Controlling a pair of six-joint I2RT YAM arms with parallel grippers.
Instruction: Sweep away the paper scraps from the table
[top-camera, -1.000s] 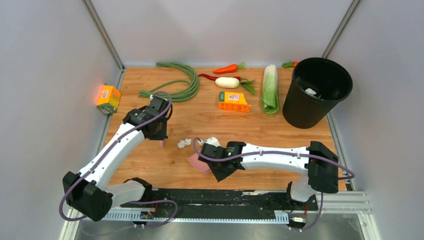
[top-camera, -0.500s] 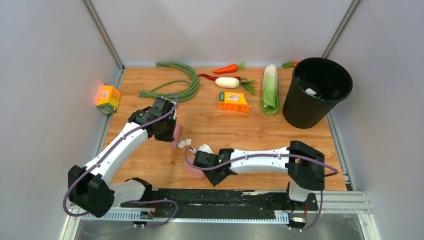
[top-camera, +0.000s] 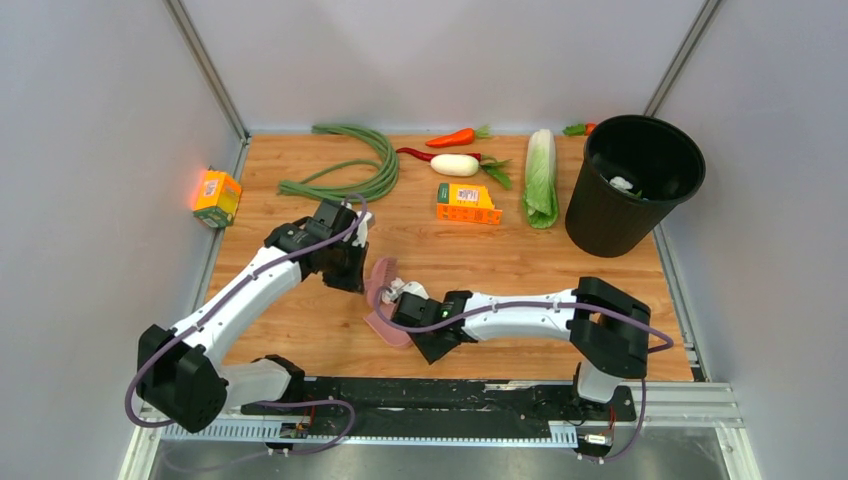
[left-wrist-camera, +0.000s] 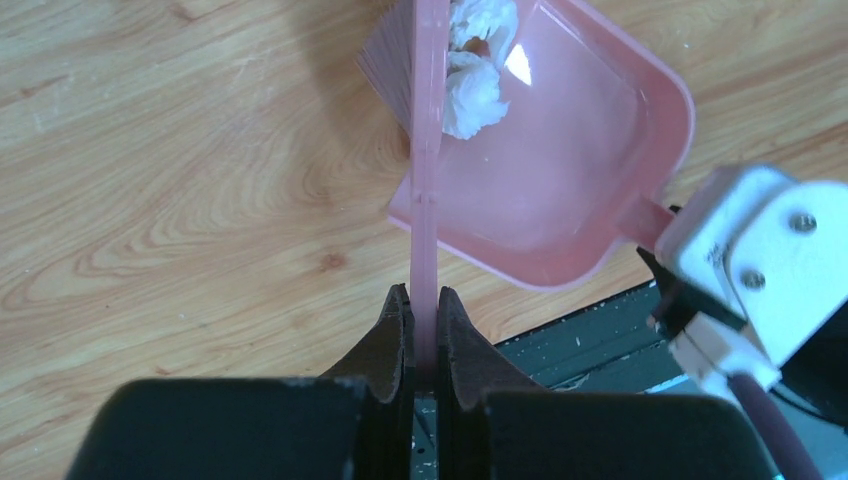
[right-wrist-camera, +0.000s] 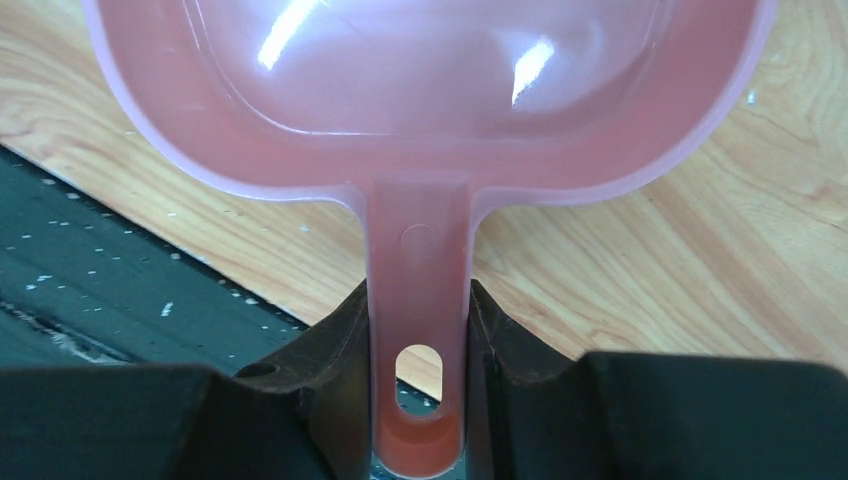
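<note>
Two white paper scraps (left-wrist-camera: 472, 80) lie at the mouth of the pink dustpan (left-wrist-camera: 560, 170), pressed against the bristles of a pink brush (left-wrist-camera: 428, 150). My left gripper (left-wrist-camera: 425, 330) is shut on the brush handle. My right gripper (right-wrist-camera: 420, 340) is shut on the dustpan's handle, and the pan (right-wrist-camera: 430, 90) rests on the wooden table (top-camera: 500, 260). In the top view the brush (top-camera: 379, 280) stands against the dustpan (top-camera: 386, 326), between the left gripper (top-camera: 352, 268) and the right gripper (top-camera: 408, 315). The scraps are mostly hidden there.
A black bin (top-camera: 633, 185) with a white wad inside stands at the back right. A cabbage (top-camera: 541, 178), orange box (top-camera: 467, 203), white radish (top-camera: 455, 165), carrot (top-camera: 452, 137) and green beans (top-camera: 350, 170) lie along the back. The table's near edge and black rail are just in front of the dustpan.
My left gripper moved the brush right, pushing the scraps into the dustpan's mouth. My right gripper lowered the dustpan to meet it.
</note>
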